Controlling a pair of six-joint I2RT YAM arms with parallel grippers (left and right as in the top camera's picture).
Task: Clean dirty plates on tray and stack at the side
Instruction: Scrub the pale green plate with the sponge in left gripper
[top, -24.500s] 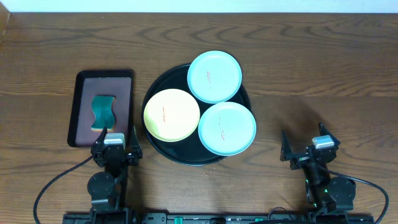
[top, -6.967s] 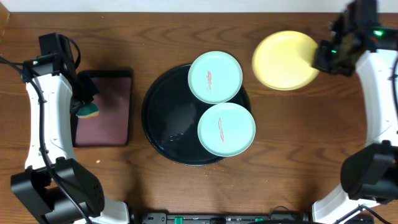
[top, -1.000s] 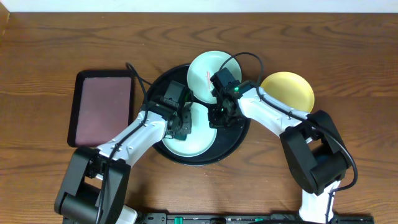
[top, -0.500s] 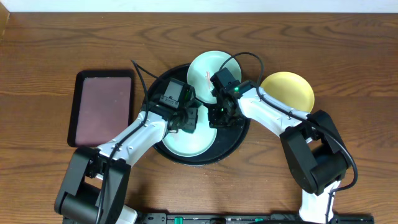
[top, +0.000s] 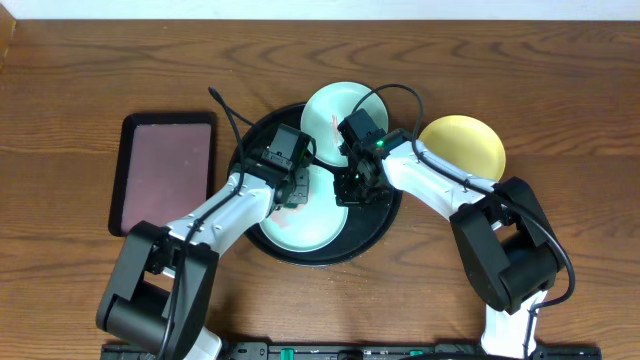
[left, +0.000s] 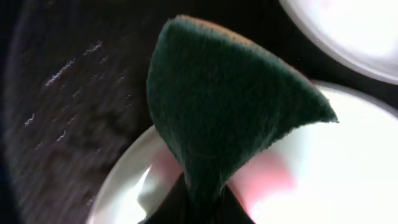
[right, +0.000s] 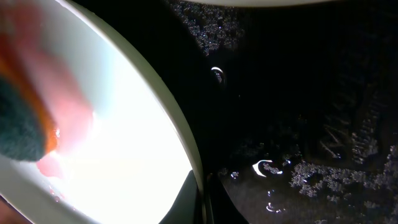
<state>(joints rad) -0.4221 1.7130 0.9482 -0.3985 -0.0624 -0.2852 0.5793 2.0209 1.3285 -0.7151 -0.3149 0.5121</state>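
Left claw (top: 293, 188): pinching the sponge (left: 224, 118), and it has swept toward the far-left edge since half a second back.
Mint plate (top: 312, 228): right under that claw, on the tray (top: 378, 222). There's a pink smear spread thin beneath the sponge, not gone.
Right claw (top: 352, 186): clamped on that plate's rim, hasn't budged, steadying it.
Yellow plate (top: 462, 150): well off to the right claw's right, on the table.
Far plate (top: 335, 108): just beyond both claws, waiting its turn.
Meaning: second plate mid-scrub, and I'd say it needs more strokes.

Glossy black tray (top: 365, 225), mint plates (top: 335, 105), pale yellow plate (top: 465, 145), dark green sponge (left: 224, 106), maroon tray (top: 165, 175)
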